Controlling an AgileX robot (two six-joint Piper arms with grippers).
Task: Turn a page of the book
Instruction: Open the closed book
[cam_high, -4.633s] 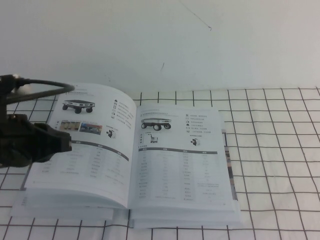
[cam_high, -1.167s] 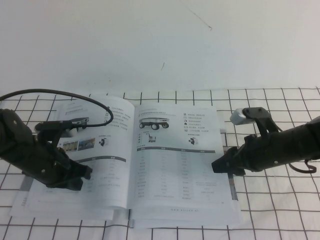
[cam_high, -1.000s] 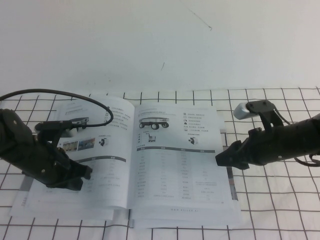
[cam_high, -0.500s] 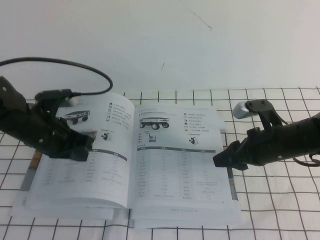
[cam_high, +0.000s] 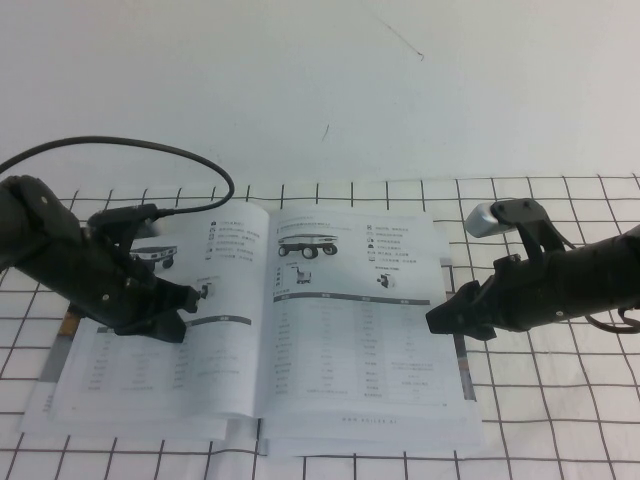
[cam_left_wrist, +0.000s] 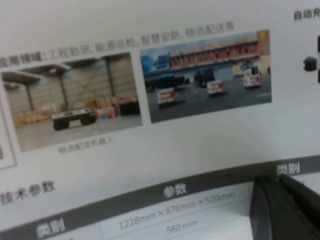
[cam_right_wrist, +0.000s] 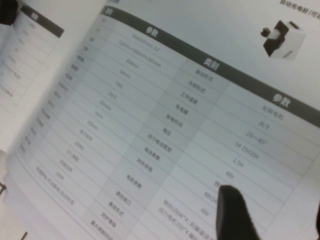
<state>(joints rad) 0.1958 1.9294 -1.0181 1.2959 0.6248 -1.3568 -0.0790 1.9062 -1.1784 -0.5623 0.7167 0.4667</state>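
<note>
The book (cam_high: 330, 425) lies open on the gridded table. The page (cam_high: 345, 330) is the right-hand one, with a white black-wheeled cart, a dark bar and a table; it lies flat and fills the right wrist view (cam_right_wrist: 150, 100). My right gripper (cam_high: 438, 322) hovers at its outer edge, open and empty (cam_right_wrist: 272, 205), one finger (cam_right_wrist: 230, 212) over the table print. My left gripper (cam_high: 183, 310) is over the left-hand page (cam_left_wrist: 150, 145), the one with two colour photos, shut (cam_left_wrist: 272, 182) with its tips at the dark bar.
The white gridded cloth (cam_high: 560, 420) spreads right of and in front of the book. A white wall (cam_high: 320, 80) rises behind it. My left arm's black cable (cam_high: 150, 145) loops above the left page. The lower pages' edges (cam_high: 462, 365) show under the right gripper.
My left gripper has moved up the left page, then a little down and toward the spine. The right gripper has come down to the right page's outer edge.
</note>
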